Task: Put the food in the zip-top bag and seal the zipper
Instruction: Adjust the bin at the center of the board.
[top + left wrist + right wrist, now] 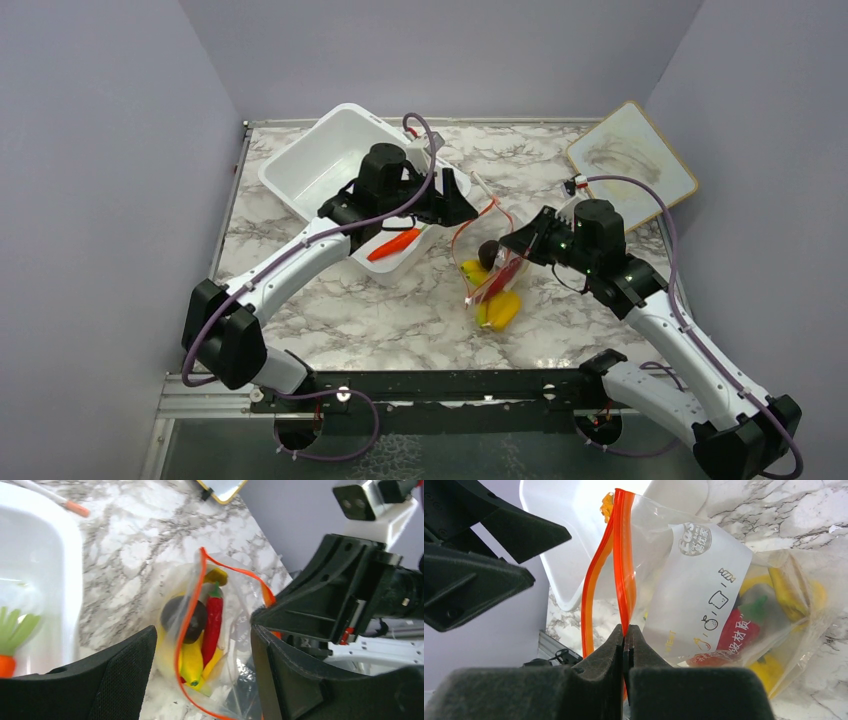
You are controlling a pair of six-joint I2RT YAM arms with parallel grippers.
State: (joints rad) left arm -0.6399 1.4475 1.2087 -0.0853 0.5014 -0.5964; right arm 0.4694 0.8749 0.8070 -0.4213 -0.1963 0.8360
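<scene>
Marble table (400,320): bag (490,270) sits mid-right holding chili (212,625) and banana (190,662), with the right gripper (625,640) pinching its zipper (624,555) to lift the mouth. Left gripper (203,635) hangs spread and empty over it, and the carrot (393,245) lies in the tub (310,160) at far left. Best bet: hold that pinch firm, grab the carrot mid-body, drop it through the gap.

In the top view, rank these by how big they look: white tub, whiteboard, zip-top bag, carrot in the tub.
1. white tub, the largest outline
2. whiteboard, though it lies at the far edge, which may shrink it
3. zip-top bag, crumpled, so its outline is rough
4. carrot, clearly the smallest
</scene>
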